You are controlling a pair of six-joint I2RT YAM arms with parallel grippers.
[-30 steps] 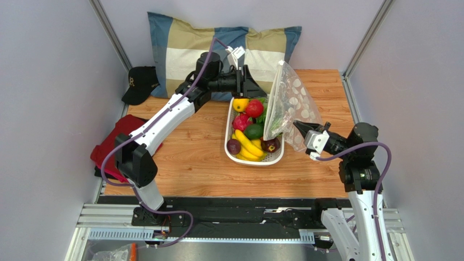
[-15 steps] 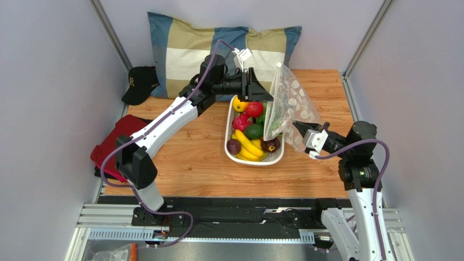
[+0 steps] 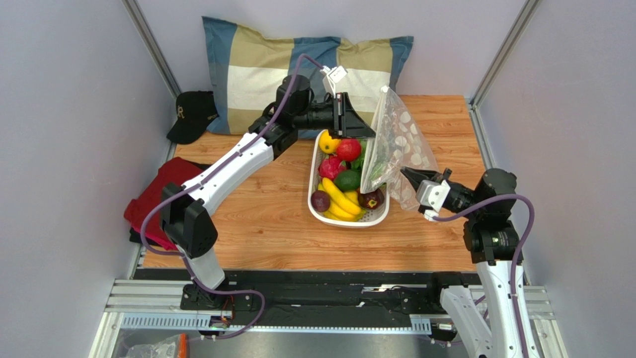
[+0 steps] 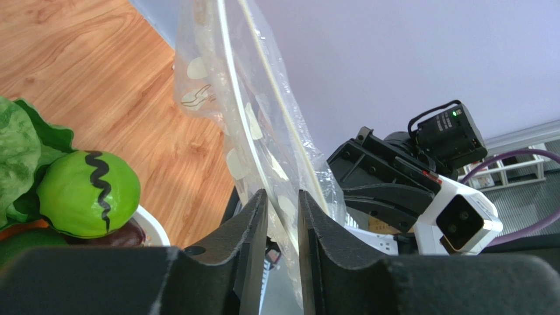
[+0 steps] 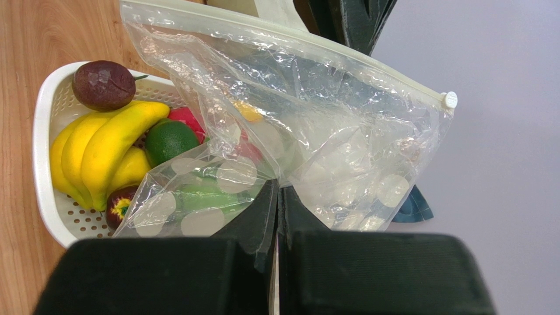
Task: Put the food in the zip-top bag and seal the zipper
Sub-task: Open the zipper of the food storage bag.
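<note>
The zip-top bag (image 3: pixel 399 145) hangs upright over the right end of the white basket (image 3: pixel 351 221), with green (image 5: pixel 204 197) produce showing through it. My right gripper (image 3: pixel 409 177) is shut on the bag's spotted lower part (image 5: pixel 328 131). The zipper (image 5: pixel 368 74) runs along the bag's top rim. My left gripper (image 3: pixel 357 123) is at that rim, its jaws open by a narrow gap with bag film (image 4: pixel 263 131) passing between the fingers (image 4: pixel 253 216). A red apple (image 3: pixel 348 149) and a yellow lemon (image 3: pixel 329 143) lie in the basket. A round green fruit (image 4: pixel 89 193) and lettuce (image 4: pixel 20 151) lie in the basket, well below the left gripper.
Bananas (image 5: pixel 105 144), a dark purple fruit (image 5: pixel 102 84) and other toy produce also fill the basket. A checked pillow (image 3: pixel 298 67) lies at the back, with a black cap (image 3: pixel 192 112) and a red cloth (image 3: pixel 160 198) at the left table edge.
My left gripper has moved slightly right at the bag's rim and its jaws have narrowed around the film. The right gripper has kept its hold without moving.
</note>
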